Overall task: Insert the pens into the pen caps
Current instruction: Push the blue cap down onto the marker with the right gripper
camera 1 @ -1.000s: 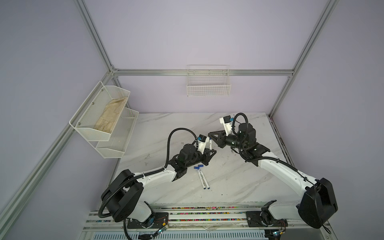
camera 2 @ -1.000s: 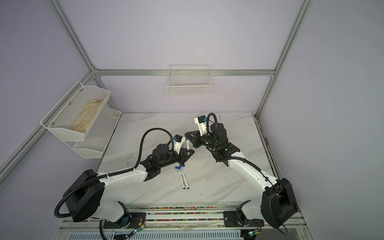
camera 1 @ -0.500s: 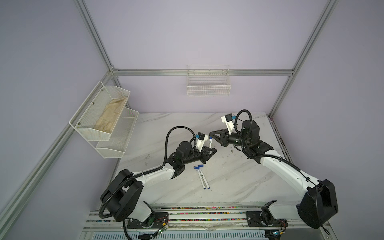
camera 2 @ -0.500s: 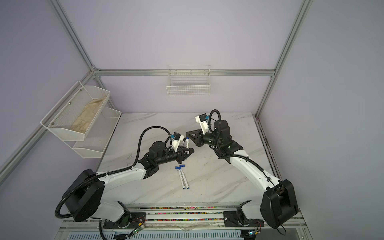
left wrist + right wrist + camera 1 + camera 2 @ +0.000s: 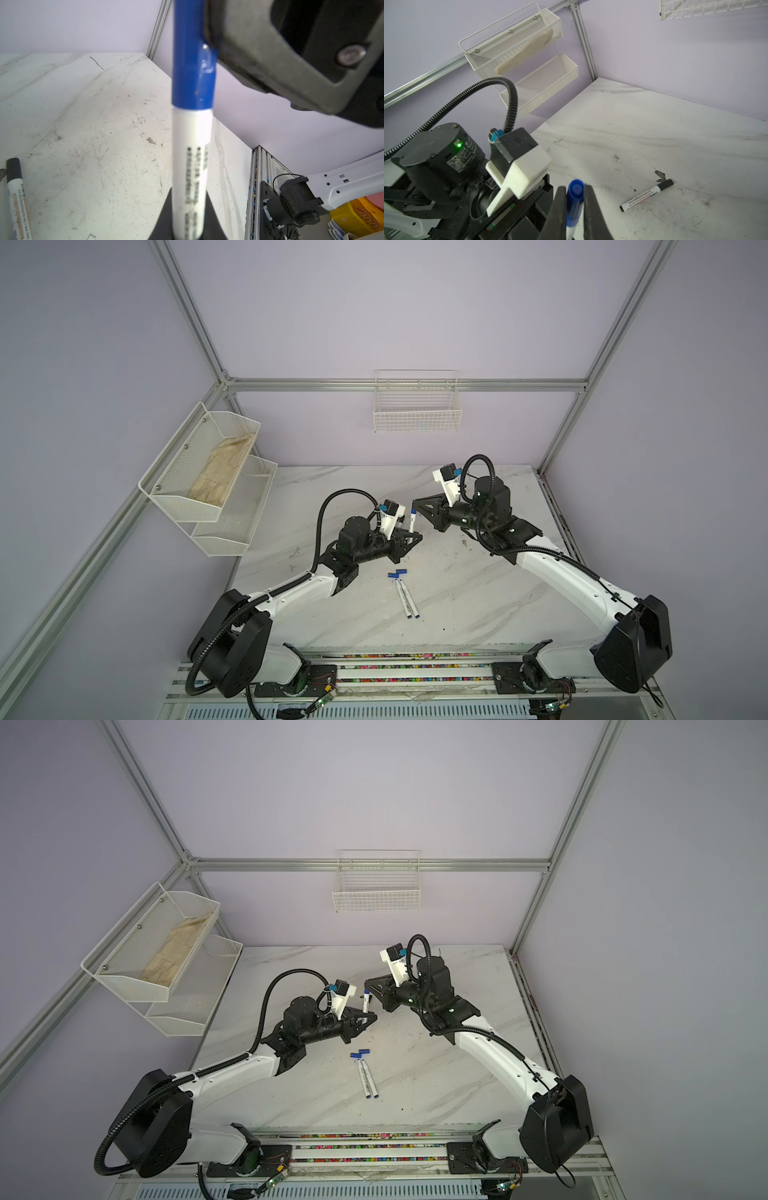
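My left claw [image 5: 411, 536] is clamped tight on the lower barrel of a white pen [image 5: 412, 521] and holds it upright above the counter [image 5: 457, 605]. My right claw [image 5: 414, 503] reaches in from the opposite side and is closed narrowly on the blue cap [image 5: 414, 513] at the pen's upper end. The two claws nearly meet, with the pen standing between them, left below and right above.

In both top views the pen is only a thin white sliver with a blue tip. The left wrist view shows the white barrel with its dark lettering rising out of my left claw [image 5: 188, 224]. The blue cap [image 5: 193, 62] sits against the barrel's end, and one finger [image 5: 259, 52] of my right claw presses its side. The right wrist view looks down on the cap's round top [image 5: 575, 191], pinched between both fingers of my right claw [image 5: 574, 193].

The top views alone show two more pens [image 5: 403, 600] lying side by side on the counter. Two loose blue caps [image 5: 392, 575] lie just beyond their bare tips. Only the wrist views make out a black-capped pen [image 5: 646, 195] lying flat on the counter, well apart from my claws.
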